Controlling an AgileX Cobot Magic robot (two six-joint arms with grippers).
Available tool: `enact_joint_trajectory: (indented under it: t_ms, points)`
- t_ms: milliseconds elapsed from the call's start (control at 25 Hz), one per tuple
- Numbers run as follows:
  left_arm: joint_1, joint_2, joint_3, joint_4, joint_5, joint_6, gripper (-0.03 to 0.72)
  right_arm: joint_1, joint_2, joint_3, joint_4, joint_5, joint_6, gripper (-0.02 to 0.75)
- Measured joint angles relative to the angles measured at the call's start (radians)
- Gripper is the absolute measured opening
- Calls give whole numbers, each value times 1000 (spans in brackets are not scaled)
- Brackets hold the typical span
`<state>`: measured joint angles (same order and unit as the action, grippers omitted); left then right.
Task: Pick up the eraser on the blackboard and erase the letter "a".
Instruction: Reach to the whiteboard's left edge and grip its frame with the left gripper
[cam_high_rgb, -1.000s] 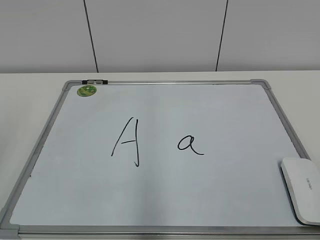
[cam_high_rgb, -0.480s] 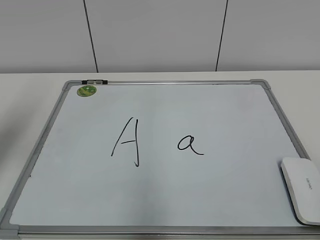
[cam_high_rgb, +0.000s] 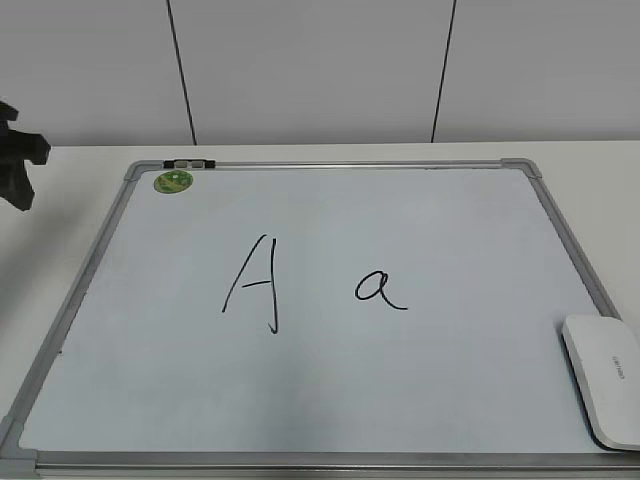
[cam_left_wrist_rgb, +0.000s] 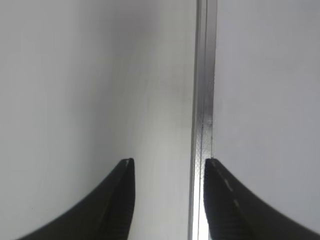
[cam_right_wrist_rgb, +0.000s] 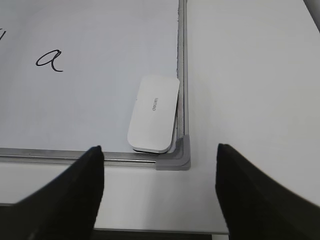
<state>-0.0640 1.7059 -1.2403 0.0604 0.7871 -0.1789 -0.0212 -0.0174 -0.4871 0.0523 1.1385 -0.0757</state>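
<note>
- Pale wall panels with two dark seams stand behind a white table; everything you work with lies on that table.
- Take the blackboard as your landmark: it lies flat and fills most of the exterior view, silver frame all round, grey caps at the corners.
- On the blackboard's near right corner rests the eraser, long side along the right frame rail, lettered face up, its end close against the corner cap.
- Your right gripper hangs above the table just off that same corner, with a wide gap between its fingers and nothing in it.
- Your left gripper sits over the table, left of the blackboard's left frame rail, fingers apart and empty.
- Near the blackboard's middle stands a capital "A"; just to its right is the letter "a", intact and well apart from the eraser.
- A green sticker marks the blackboard's far left corner.
- Judged from this, you are at the very start: the eraser is untouched. The next move calls for the right gripper to go forward and down, straddle the eraser's narrow width, and close.
- Only the right wrist view shows the eraser whole; the exterior view crops it at the edge and shows no right arm, only a dark piece of the left arm beyond the blackboard's left rail.
</note>
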Motion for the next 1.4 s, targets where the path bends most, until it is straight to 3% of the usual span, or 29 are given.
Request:
enact_joint_trajectory:
  t_ms: [440, 1400]
  points:
    - [0, 267, -362, -67, 259, 91, 328, 0, 0, 0, 0, 0, 0, 519]
    - [0, 472, -381, -114, 288, 130, 297, 0, 0, 0, 0, 0, 0, 519]
